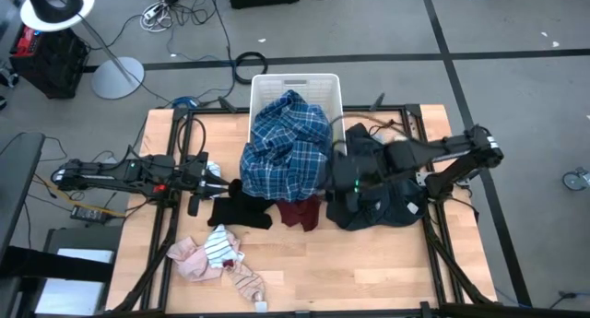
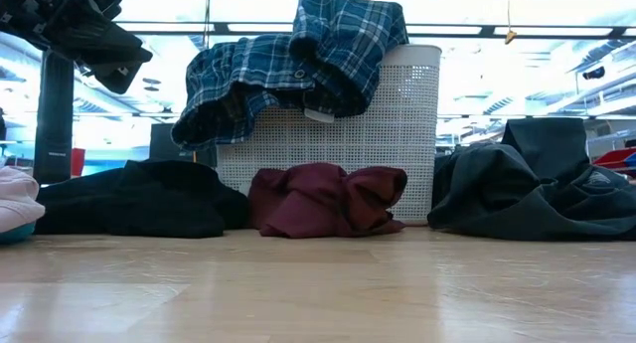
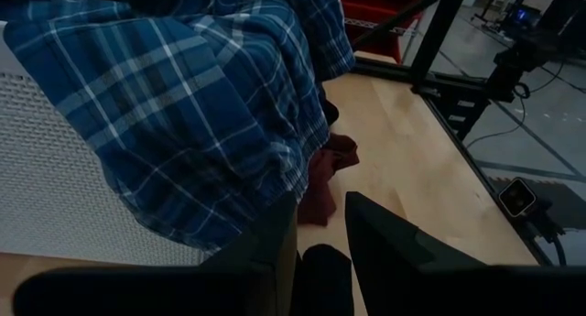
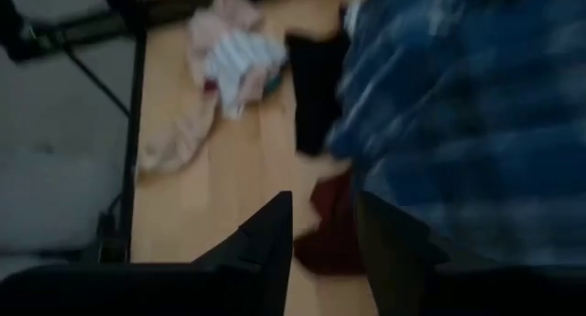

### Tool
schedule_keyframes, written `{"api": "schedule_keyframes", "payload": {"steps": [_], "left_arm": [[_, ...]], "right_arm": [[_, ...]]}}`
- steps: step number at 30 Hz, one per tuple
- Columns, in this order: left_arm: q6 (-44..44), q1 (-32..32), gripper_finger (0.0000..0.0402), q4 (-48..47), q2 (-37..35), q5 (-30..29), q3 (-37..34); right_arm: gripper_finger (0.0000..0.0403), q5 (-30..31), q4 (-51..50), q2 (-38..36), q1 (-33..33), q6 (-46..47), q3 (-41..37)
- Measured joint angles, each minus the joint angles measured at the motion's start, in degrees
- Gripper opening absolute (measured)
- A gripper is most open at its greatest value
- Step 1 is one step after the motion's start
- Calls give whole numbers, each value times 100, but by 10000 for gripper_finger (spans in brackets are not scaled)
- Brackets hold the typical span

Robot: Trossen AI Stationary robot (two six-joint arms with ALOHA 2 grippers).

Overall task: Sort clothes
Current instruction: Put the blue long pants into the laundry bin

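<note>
The blue plaid shirt (image 1: 286, 147) lies over the rim of the white slotted basket (image 1: 323, 86) and hangs down its near wall (image 2: 298, 75). On the table in front lie a black garment (image 1: 241, 210), a maroon piece (image 2: 328, 199) and, to the right, a dark pile (image 1: 383, 207). Pink and striped pieces (image 1: 210, 252) lie near the front left. My right gripper (image 4: 322, 201) hovers open between the dark pile and the shirt (image 1: 339, 191), with nothing between its fingers. My left gripper (image 3: 318, 211) (image 1: 219, 184) waits open at the table's left, beside the black garment.
Black frame rails (image 1: 180, 161) run along the table's left and right sides. Bare wood (image 1: 369, 272) lies toward the near right. Beyond the far edge are a lamp stand (image 1: 115, 74) and cables on the floor.
</note>
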Motion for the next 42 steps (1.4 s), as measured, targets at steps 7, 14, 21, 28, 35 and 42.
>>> {"api": "schedule_keyframes", "payload": {"steps": [7,14,21,28,35,42], "left_arm": [[-2,0,102,3,-2,2,0],[-20,0,102,7,0,2,0],[-48,0,102,7,-1,2,0],[-48,0,102,7,-2,2,0],[-50,0,102,7,-2,2,0],[-50,0,102,13,0,2,0]], "right_arm": [[113,282,416,10,407,874,-910],[109,769,2044,3,519,292,-1852],[109,822,2481,3,508,582,-2455],[109,825,2821,3,508,974,-3117],[92,1248,4078,3,503,896,-3958],[9,1490,4714,468,588,209,-3786]]}}
